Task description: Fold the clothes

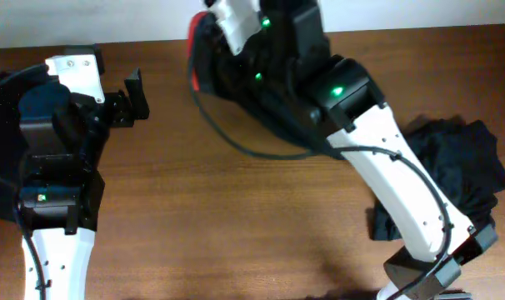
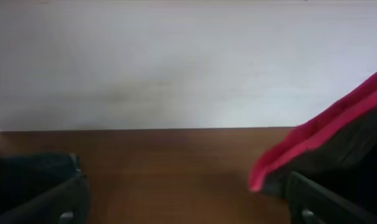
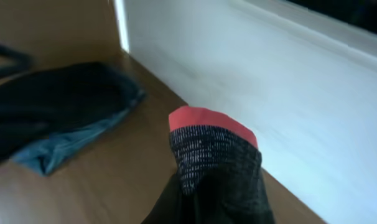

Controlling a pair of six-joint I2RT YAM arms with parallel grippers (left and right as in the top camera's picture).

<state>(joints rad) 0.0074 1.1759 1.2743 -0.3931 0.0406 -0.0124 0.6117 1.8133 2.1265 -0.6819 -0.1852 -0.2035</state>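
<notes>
Left gripper [image 1: 136,96]: over the table's [image 1: 236,208] left side, fingers [image 2: 58,202] spread wide, nothing between them.
Right gripper [image 1: 209,33]: out at the far edge by the wall [image 3: 269,68], pressed tight, pinching the trousers [image 3: 216,165].
Trousers: grey heathered waistband with its red edge bunched up at the pinch, black cloth trailing under the arm.
Other clothes: black heap [image 1: 465,162] at the table's right; denim-edged garment [image 3: 58,115] lying far left.

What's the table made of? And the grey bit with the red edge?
The table looks like wood or wood veneer: brown, streaky grain, smooth with a faint sheen. The grey bit, a waistband, looks like soft knit fabric: speckled weave, matte, red trim.
</notes>
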